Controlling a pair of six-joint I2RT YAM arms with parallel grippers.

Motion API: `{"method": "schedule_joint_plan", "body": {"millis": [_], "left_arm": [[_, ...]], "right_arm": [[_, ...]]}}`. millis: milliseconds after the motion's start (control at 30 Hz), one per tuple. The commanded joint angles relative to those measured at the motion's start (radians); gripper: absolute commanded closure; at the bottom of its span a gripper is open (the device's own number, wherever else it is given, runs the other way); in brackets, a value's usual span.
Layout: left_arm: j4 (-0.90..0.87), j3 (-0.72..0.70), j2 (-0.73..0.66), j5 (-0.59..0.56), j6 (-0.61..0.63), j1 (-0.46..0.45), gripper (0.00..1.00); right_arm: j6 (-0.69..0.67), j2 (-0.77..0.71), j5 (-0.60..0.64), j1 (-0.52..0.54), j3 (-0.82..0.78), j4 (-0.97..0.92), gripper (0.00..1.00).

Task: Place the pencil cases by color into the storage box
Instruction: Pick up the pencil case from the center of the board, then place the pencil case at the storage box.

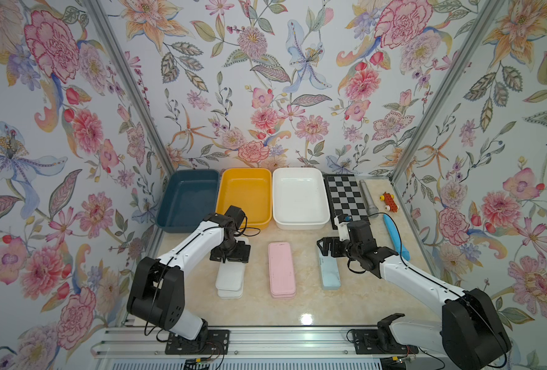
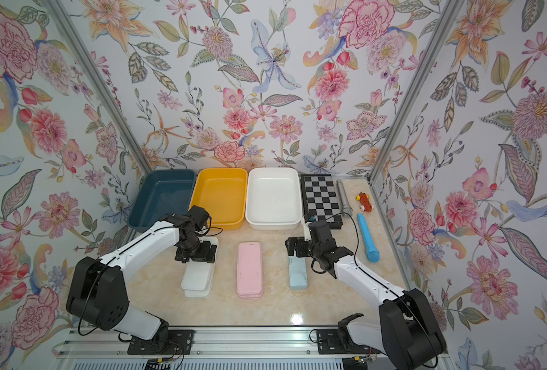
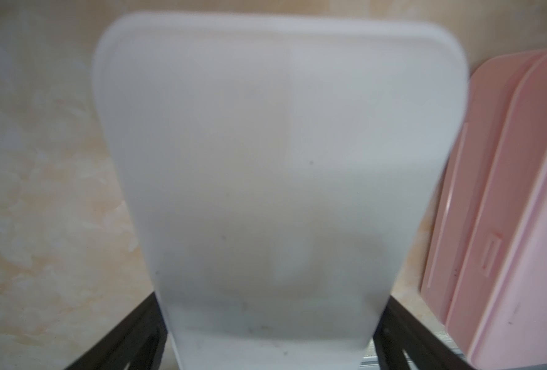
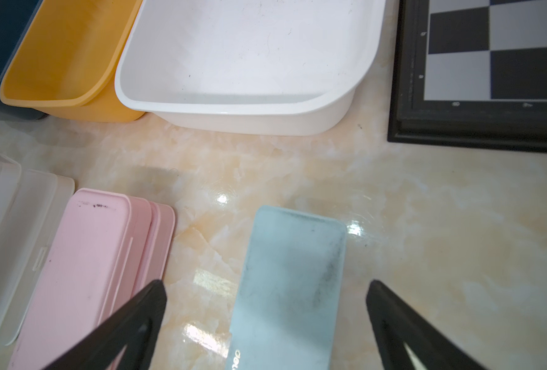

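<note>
**Inventory, counter (image 1: 297,307)**

- Flat, rounded-corner plastic white pencil cases (image 1: 230,278): two, one above the other.
- Flat, rounded-corner plastic pink pencil cases (image 1: 281,270): one stack of two, between the white stack and the blue case.
- Flat, rounded-corner plastic light blue pencil case (image 1: 330,274): one visible, lying on the counter in front of the white bin.
- Rectangular plastic bins, three in a row touching along the back wall: dark teal storage bin (image 1: 195,172), yellow storage bin (image 1: 245,170), white storage bin (image 1: 297,169).
- One black-and-white chessboard (image 1: 345,198), just beside the white bin.
- One grey microphone (image 1: 368,198), one bright blue microphone-shaped stick (image 1: 395,237) and one red toy brick car with yellow wheels (image 1: 389,201).

**Containers**

The inner floor of each bin is mostly visible in both top views. All pencil cases are outside the bins, on the counter except for the white one held by the left end effector.

**End effectors**

- Left end effector (image 1: 232,256): positioned over the far end of the white stack. In the wrist view, which is blurred, its fingers (image 3: 137,320) press against both long sides of the top white pencil case (image 3: 278,160), clamped on it.
- Right end effector (image 4: 265,285): fingers apart, straddling the far part of the light blue pencil case with a gap on each side.
</note>
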Motion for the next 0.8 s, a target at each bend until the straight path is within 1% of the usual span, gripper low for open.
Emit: {"method": "schedule_joint_plan", "body": {"millis": [0,100,233,400,567,767], "left_arm": [[-0.076,0.099,-0.055,-0.033,0.020,0.020,0.58],[-0.094,0.170,-0.059,-0.052,0.046,0.068,0.58],[-0.128,0.290,-0.002,-0.051,0.106,0.146,0.58],[-0.172,0.505,0.134,-0.073,0.188,0.239,0.58],[-0.177,0.731,0.304,-0.075,0.205,0.332,0.58],[-0.177,0.980,0.505,-0.080,0.221,0.394,0.59]], "right_arm": [[0.010,0.008,-0.005,0.008,-0.003,0.015,0.00],[0.008,0.006,-0.002,0.009,-0.001,0.015,0.00],[0.001,0.005,-0.004,0.008,0.005,0.009,0.00],[-0.007,0.007,-0.005,0.006,0.012,0.012,0.00],[-0.007,0.017,-0.015,0.004,0.009,0.027,0.00],[-0.020,0.025,-0.022,-0.003,-0.006,0.036,0.00]]}}
